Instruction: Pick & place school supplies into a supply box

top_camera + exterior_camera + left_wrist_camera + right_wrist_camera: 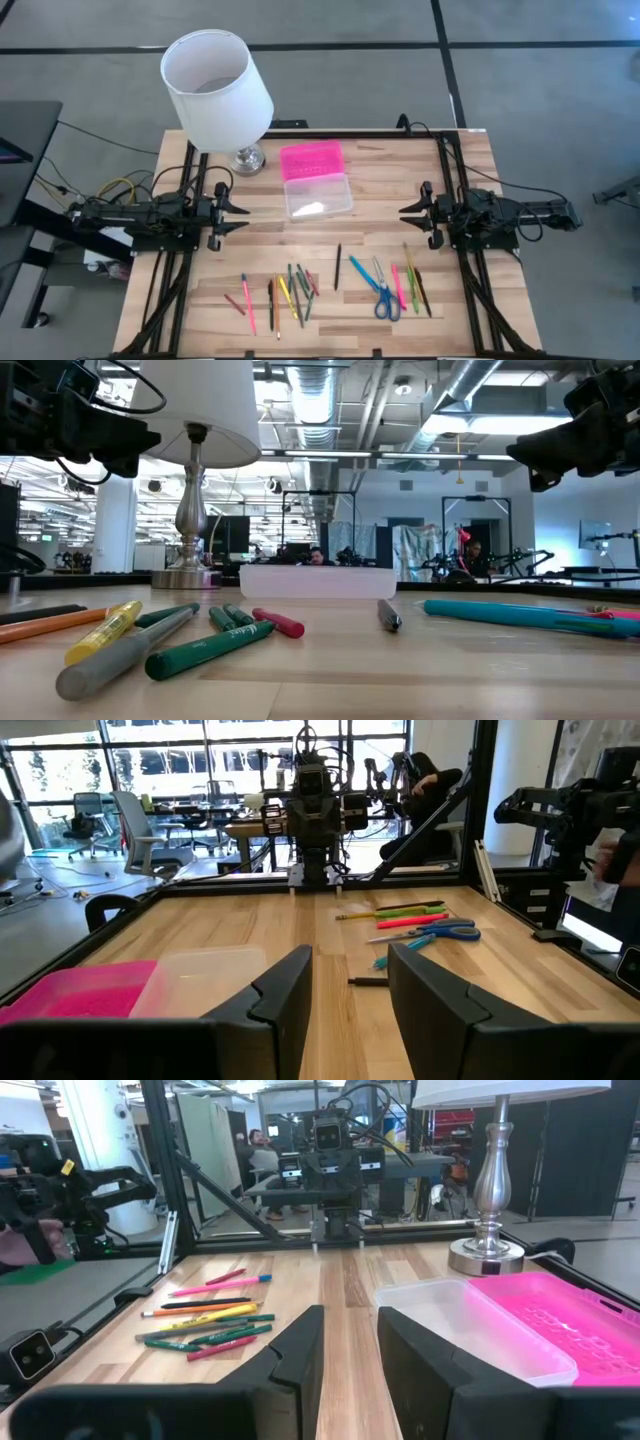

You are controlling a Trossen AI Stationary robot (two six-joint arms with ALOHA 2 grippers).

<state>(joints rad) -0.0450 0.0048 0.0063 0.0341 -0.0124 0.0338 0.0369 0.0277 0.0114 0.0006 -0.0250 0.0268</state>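
Observation:
The supply box (316, 194) lies open near the table's middle, its clear base toward the near side and its pink lid (311, 161) flat behind it. Pencils and pens lie in two loose groups along the near edge, a left group (280, 296) and a right group (408, 285) with the blue-handled scissors (382, 290); one dark pen (338, 266) lies alone between them. My left gripper (240, 216) hovers open at the table's left side. My right gripper (406, 216) hovers open at the right side. Both point toward the middle and touch nothing.
A lamp with a white shade (215, 88) and a metal foot (248, 159) stands at the far left, just left of the pink lid. Bare wood lies between the box and the pens. Black frame rails (462, 180) run along both table sides.

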